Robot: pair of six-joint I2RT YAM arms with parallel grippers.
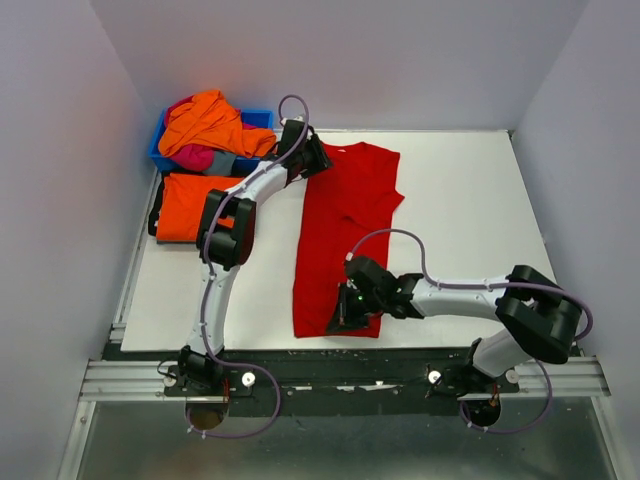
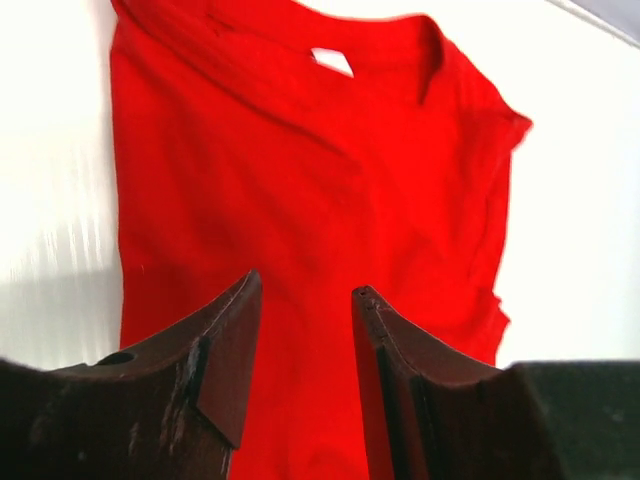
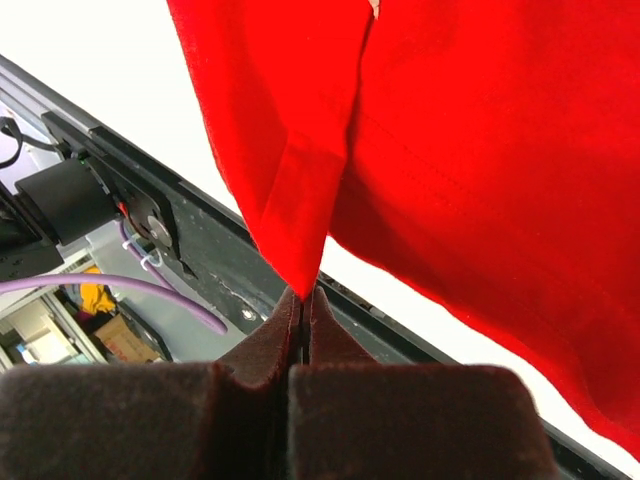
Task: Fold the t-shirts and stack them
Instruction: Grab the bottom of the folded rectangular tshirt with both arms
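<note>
A bright red t-shirt (image 1: pixel 340 235) lies lengthwise down the middle of the white table, collar at the far end. My left gripper (image 1: pixel 318 158) hovers at its far left corner by the collar. In the left wrist view that gripper (image 2: pixel 307 287) is open, with the red t-shirt (image 2: pixel 300 150) spread beneath and nothing between the fingers. My right gripper (image 1: pixel 338 318) is at the near hem. The right wrist view shows this gripper (image 3: pixel 303 292) shut on a corner of the red t-shirt (image 3: pixel 480 150), which rises from the jaws in a pinched point.
A folded orange t-shirt (image 1: pixel 190 205) lies at the table's left side. Behind it a blue bin (image 1: pixel 160 140) holds crumpled orange (image 1: pixel 210 120) and magenta-pink (image 1: pixel 195 157) shirts. The black front rail (image 1: pixel 350 360) runs just below the red shirt's hem. Walls close in left, right and back.
</note>
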